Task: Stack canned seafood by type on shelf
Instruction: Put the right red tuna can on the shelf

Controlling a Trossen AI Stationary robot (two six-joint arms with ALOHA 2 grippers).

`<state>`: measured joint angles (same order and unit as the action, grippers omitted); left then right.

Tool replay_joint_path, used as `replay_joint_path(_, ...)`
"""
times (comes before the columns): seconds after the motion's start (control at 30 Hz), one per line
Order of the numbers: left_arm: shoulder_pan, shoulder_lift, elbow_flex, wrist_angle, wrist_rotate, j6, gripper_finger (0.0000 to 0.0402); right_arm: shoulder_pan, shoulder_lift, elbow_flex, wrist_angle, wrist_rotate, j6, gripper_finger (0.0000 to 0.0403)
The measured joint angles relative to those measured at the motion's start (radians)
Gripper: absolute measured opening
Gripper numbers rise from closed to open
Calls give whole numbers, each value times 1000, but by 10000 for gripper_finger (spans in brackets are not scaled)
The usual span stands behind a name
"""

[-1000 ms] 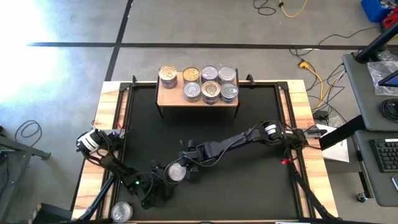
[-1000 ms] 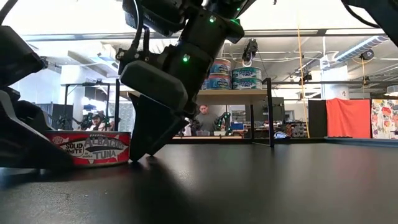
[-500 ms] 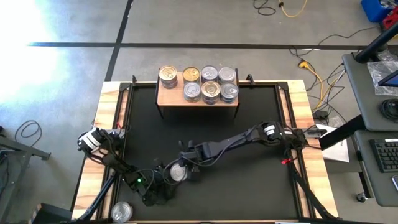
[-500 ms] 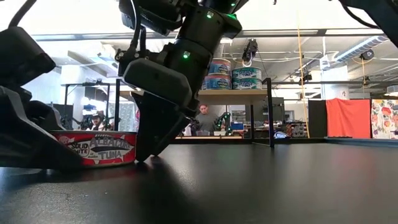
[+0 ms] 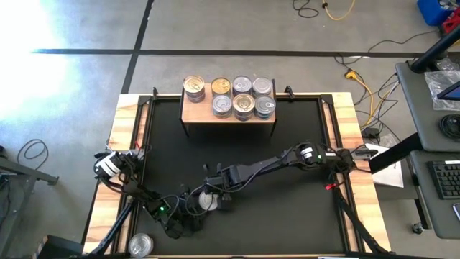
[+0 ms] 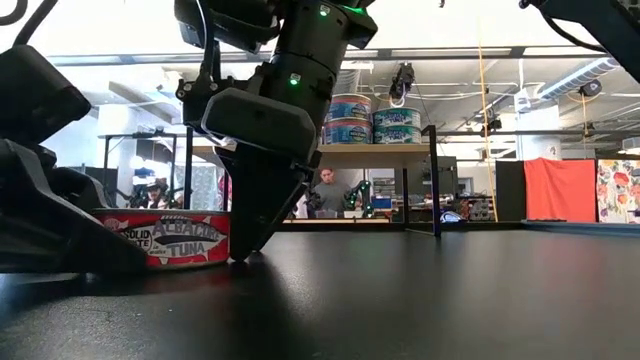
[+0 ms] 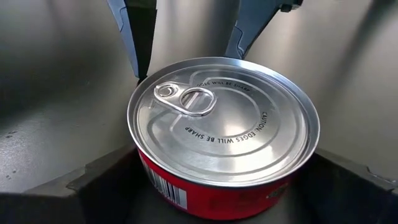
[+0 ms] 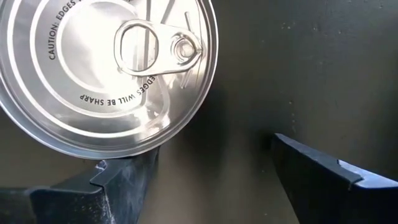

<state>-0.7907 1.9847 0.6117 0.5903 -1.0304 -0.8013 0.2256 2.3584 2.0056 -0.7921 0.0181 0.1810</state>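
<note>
Only low view: tuna can [image 6: 175,238] label.

you're looking at a robotics lab or workshop, not a home. the black-topped table [image 5: 237,151] stands on a bare grey concrete floor [image 5: 230,29] marked with dark tape lines [image 5: 215,52], and loose cables [image 5: 332,8] lie across it. at the side you can see a grey desk [image 5: 431,108] with a keyboard [image 5: 447,178]. looking level across the table, you get an open industrial hall with exposed ceiling ducts [image 6: 600,70], metal racks [image 6: 140,170], a red screen [image 6: 560,190], and a person [image 6: 325,190] standing well back among other equipment.
</note>
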Motion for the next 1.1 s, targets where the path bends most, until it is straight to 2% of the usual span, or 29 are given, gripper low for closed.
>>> replay_joint_path(0.23,7,-7,-16,21,8,-5,391,2,0,-6,9,2,1,309)
replay_joint_path(0.63,14,-8,-40,107,16,93,387,2,6,-10,12,6,-18,310)
replay_joint_path(0.9,32,-8,-36,109,35,87,391,3,8,-7,2,6,-15,326)
replay_joint_path(1.1,41,-7,-19,110,53,136,391,6,8,-2,-26,6,-19,319)
